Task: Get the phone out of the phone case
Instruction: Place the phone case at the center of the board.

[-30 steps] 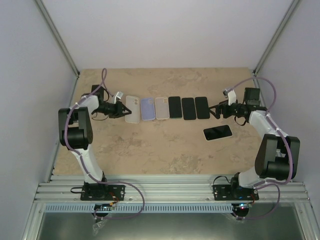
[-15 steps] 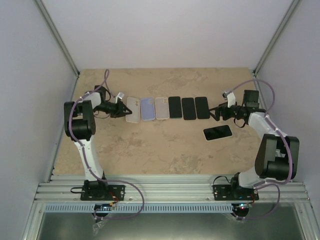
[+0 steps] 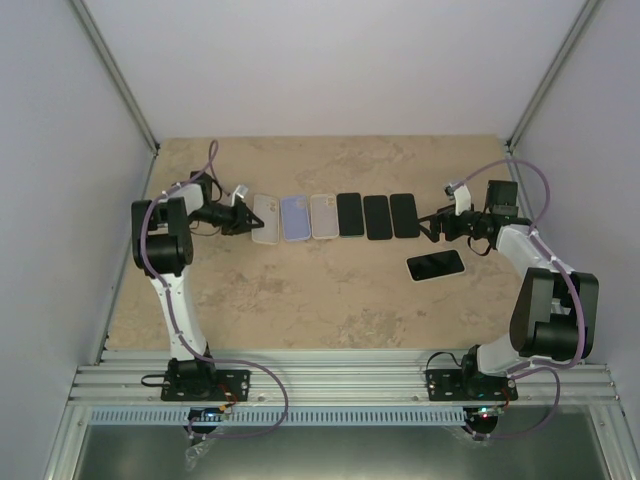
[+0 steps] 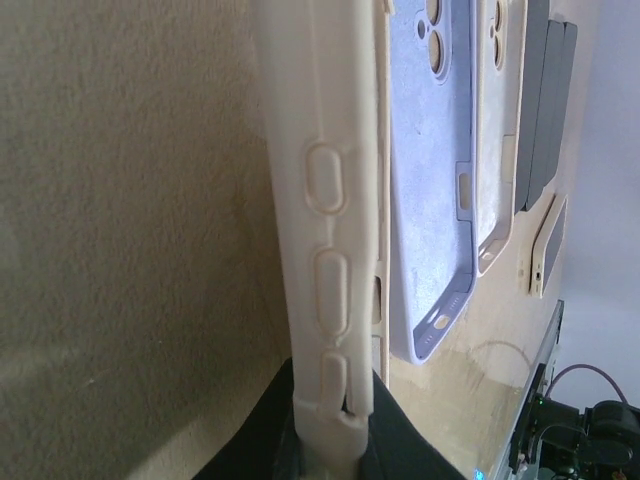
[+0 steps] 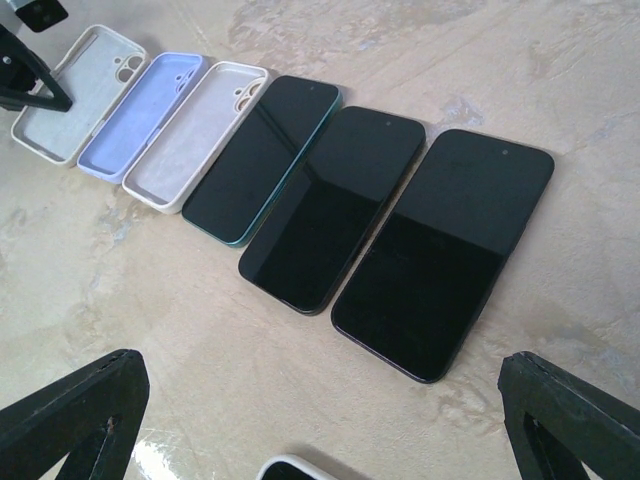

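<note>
Tabletop: beige, stone-patterned. Lilac case lies empty, inside up, camera cutout at the far end. Cream case sits just beside it to the right, also empty and inside up. Next come three bare phones, face up, screens dark: teal-edged phone, middle phone, end phone, close side by side. Ribbed aluminium rail runs along the near edge. Pale walls stand on three sides.

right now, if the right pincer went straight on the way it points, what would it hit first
Most likely the nearest black phone, the end of the row: the open right pincer points at its long side. Its height over the table is unclear, so it might pass above.
</note>
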You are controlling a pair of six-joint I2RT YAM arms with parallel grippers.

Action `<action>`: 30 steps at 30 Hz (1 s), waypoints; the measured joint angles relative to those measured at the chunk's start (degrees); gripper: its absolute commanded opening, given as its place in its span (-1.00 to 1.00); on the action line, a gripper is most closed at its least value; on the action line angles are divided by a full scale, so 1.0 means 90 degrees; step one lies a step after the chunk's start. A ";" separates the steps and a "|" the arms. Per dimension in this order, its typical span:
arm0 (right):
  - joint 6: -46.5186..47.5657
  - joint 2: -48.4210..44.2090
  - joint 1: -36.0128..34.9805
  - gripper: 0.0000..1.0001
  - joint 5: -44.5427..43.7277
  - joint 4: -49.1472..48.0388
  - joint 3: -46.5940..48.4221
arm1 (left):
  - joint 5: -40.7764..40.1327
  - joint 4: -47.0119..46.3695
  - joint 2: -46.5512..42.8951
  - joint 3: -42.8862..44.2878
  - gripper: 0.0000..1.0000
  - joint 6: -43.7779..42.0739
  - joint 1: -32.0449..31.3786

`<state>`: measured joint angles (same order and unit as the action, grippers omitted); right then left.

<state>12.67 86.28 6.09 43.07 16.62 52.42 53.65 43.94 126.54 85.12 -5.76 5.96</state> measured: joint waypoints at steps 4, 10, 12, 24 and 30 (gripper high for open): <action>0.0000 0.0002 0.0000 0.95 0.0000 -0.0007 0.0000 | -0.0027 -0.0007 0.0005 0.0049 -1.00 0.0007 -0.0007; -0.0002 0.0002 0.0000 0.95 0.0000 -0.0012 0.0000 | -0.0095 -0.0022 0.0053 0.0090 -1.00 0.0027 -0.0044; -0.0002 0.0002 0.0000 0.95 0.0000 -0.0012 0.0000 | -0.0095 -0.0019 0.0073 0.0109 -0.99 0.0027 -0.0056; -0.0002 0.0005 0.0000 0.95 0.0007 -0.0015 0.0000 | -0.0153 -0.0090 0.0112 0.0216 -0.63 0.0206 -0.0274; -0.0002 0.0017 0.0000 0.95 0.0010 -0.0015 0.0000 | -0.0384 -0.0192 0.0100 0.0223 -0.24 0.0340 -0.0362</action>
<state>12.64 86.43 6.09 43.16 16.49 52.42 50.19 42.22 127.44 87.13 -2.70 2.70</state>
